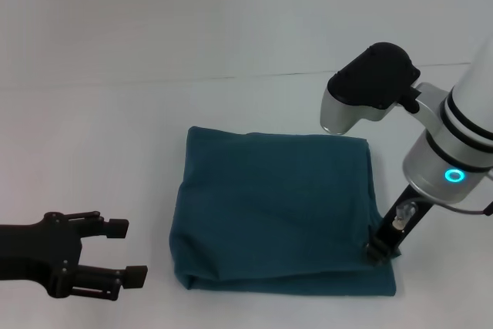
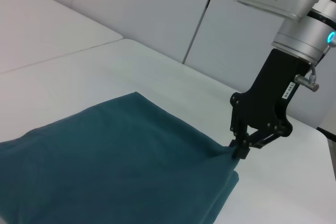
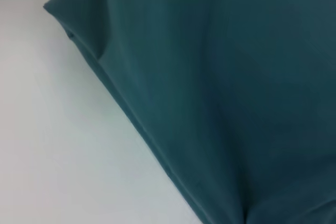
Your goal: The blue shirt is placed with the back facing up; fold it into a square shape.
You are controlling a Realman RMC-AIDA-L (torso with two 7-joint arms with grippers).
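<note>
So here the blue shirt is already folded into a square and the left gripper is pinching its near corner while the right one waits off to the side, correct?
Not quite: the arms are swapped. The head view shows the right gripper pinching the near corner of the folded blue shirt, while the left gripper waits open off to the side.

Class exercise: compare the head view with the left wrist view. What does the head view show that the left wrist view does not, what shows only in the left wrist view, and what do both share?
Only the head view shows the left end effector, open and clear of the cloth on the robot's left, and the whole squarish outline of the folded blue shirt. Only the left wrist view shows the wall panels behind the table and the cloth bunched at the pinch. Both show the right end effector shut on the shirt's near right corner, on the white table.
</note>
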